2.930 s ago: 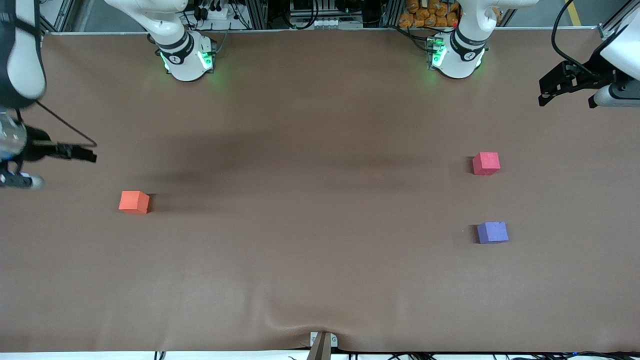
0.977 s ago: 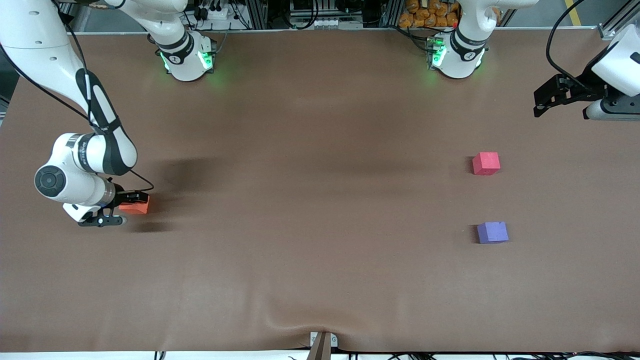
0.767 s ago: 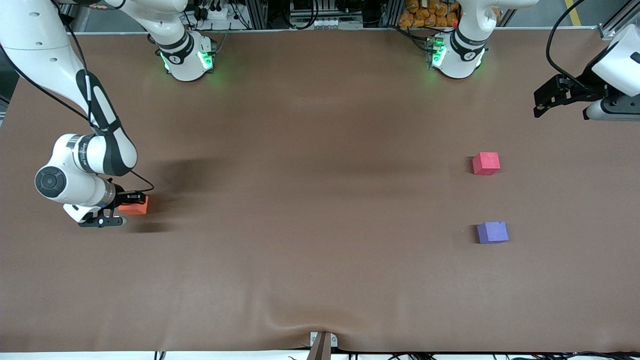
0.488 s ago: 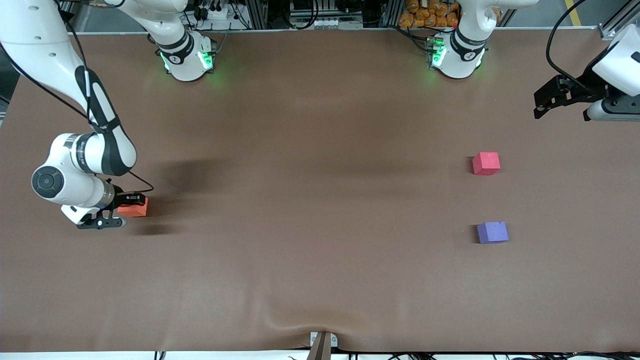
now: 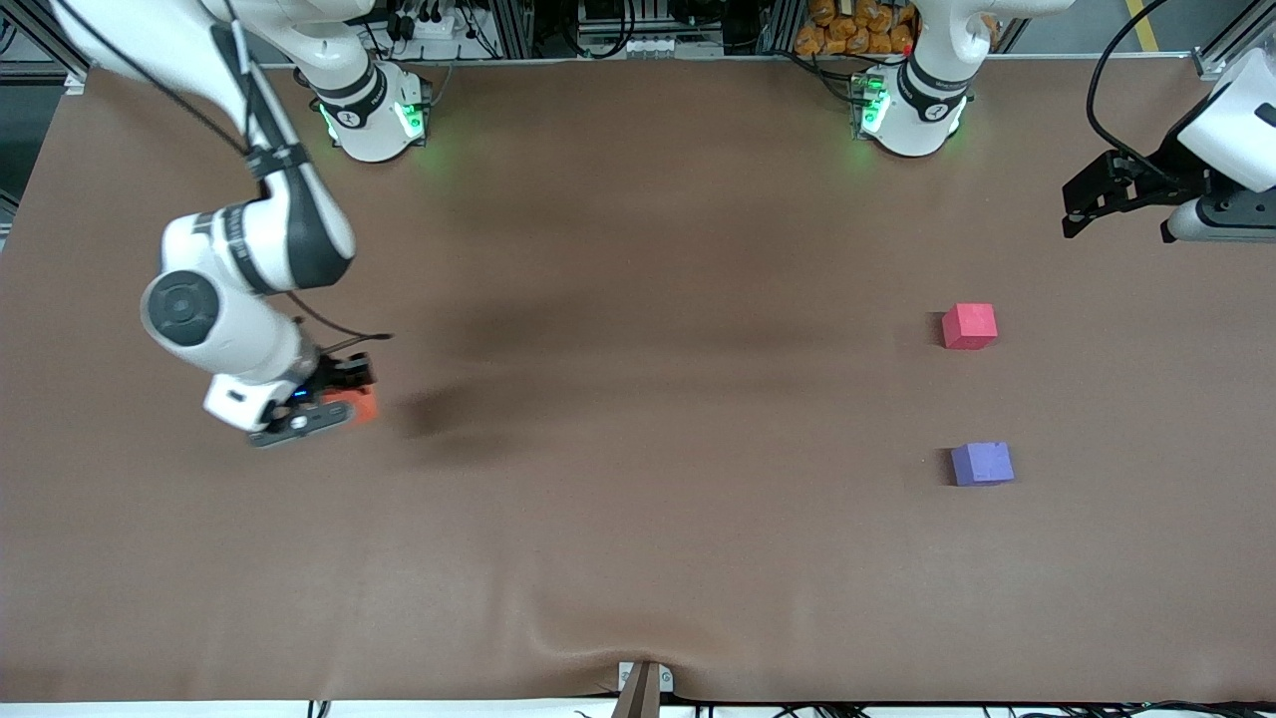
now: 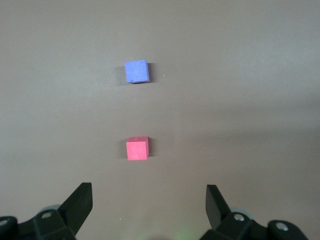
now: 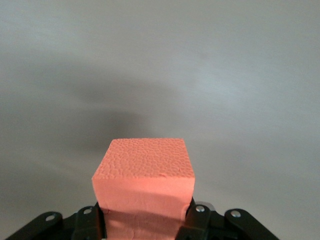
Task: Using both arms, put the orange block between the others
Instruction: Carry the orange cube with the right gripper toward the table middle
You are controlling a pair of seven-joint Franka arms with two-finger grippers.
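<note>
The right gripper [image 5: 344, 397] is closed tight on the orange block [image 5: 363, 408]. It holds the block up in the air over the brown table [image 5: 638, 519], at the right arm's end. In the front view this spot is at about 9 o'clock from the middle of the table. A dark shadow lies on the table next to the block. In the right wrist view the orange block [image 7: 144, 187] sits between the 2 black fingers [image 7: 197, 220], and its bumpy top face shows.

The left gripper [image 5: 1082, 199] is wide open and holds nothing. It waits in the air over the left arm's end of the table, at about 2 o'clock from the middle in the front view. In the left wrist view its 2 fingers [image 6: 80, 202] stand far apart.

The pinkish-red cube [image 5: 969, 325] and the purple-blue cube [image 5: 982, 464] sit on the table toward the left arm's end, at about 3 o'clock. The purple-blue cube is nearer to the front camera. They do not touch, and bare table shows between them. The orange block is well apart from both.
</note>
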